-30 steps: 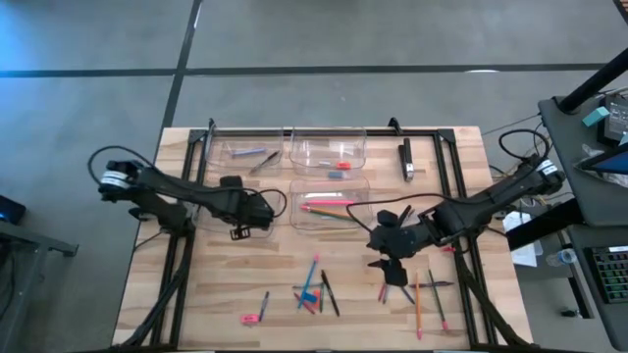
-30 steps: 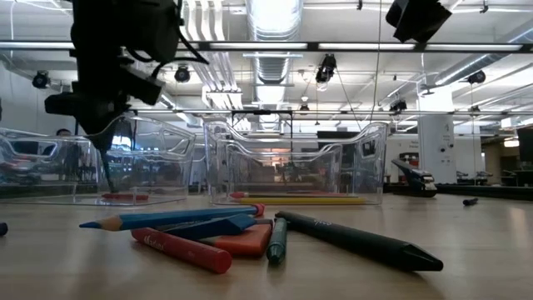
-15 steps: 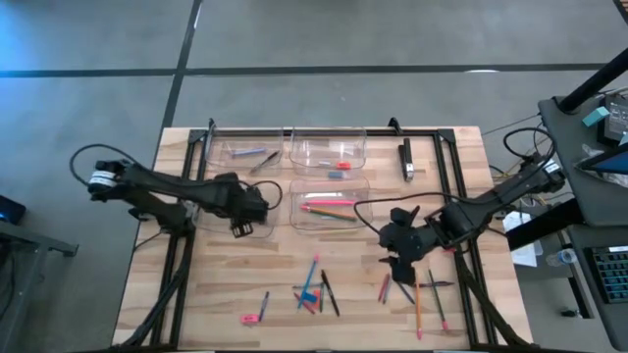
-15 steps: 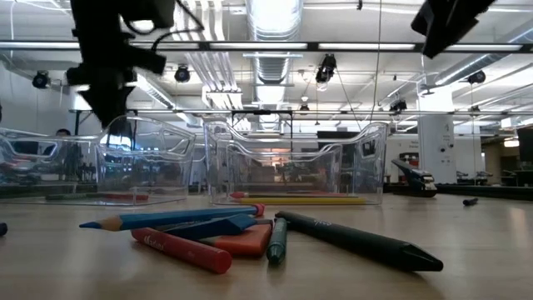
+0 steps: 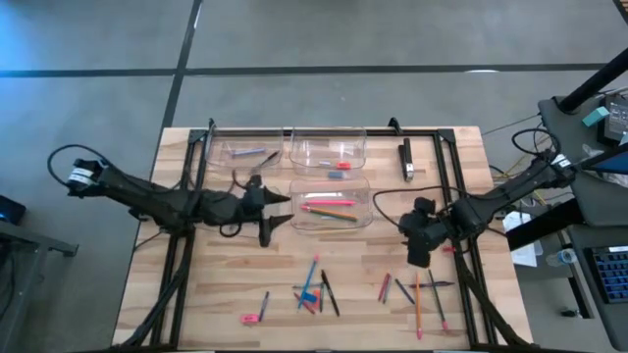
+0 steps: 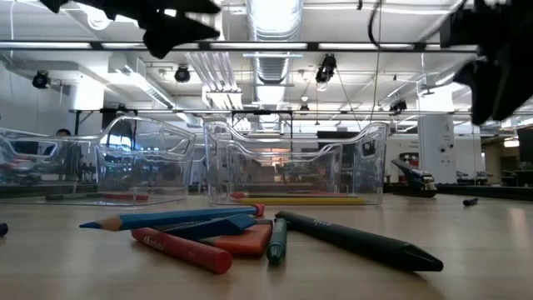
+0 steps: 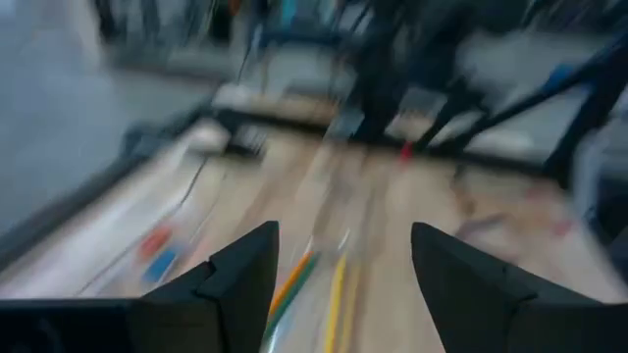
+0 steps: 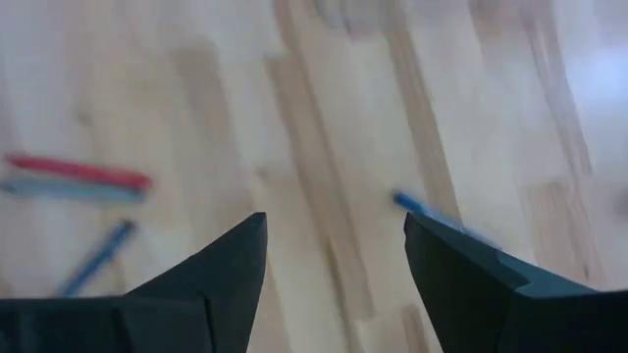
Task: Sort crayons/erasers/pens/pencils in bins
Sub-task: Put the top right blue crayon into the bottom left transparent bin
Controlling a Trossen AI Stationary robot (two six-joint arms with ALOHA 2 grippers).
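Four clear bins stand at the table's far middle: one [image 5: 247, 155] with dark pens, one [image 5: 329, 147] with erasers, one [image 5: 355, 220] with pencils [image 5: 329, 208], and one [image 6: 50, 162] on the near left, partly under my left arm. My left gripper [image 5: 283, 209] hangs open and nearly level above the bins, pointing at the pencil bin, with nothing between its fingers [image 7: 343, 265]. My right gripper [image 5: 416, 253] is open and empty above the table's right part [image 8: 334, 255]. Loose pencils, crayons and pens lie in a cluster [image 5: 314, 289] and in a second group [image 5: 417, 294].
A black metal frame [image 5: 446, 172] runs around the bins, with a black-and-silver bar [image 5: 406, 160] lying inside it at the far right. A pink eraser [image 5: 253, 317] lies beside a dark blue pen near the table's near edge. Bare wood lies between the bins and the loose sticks.
My left gripper has opened, risen and tipped from pointing down into the near left bin to nearly level. The thin dark stick that hung below its fingers is no longer there. My right gripper has gone toward the table's right edge and down, staying open.
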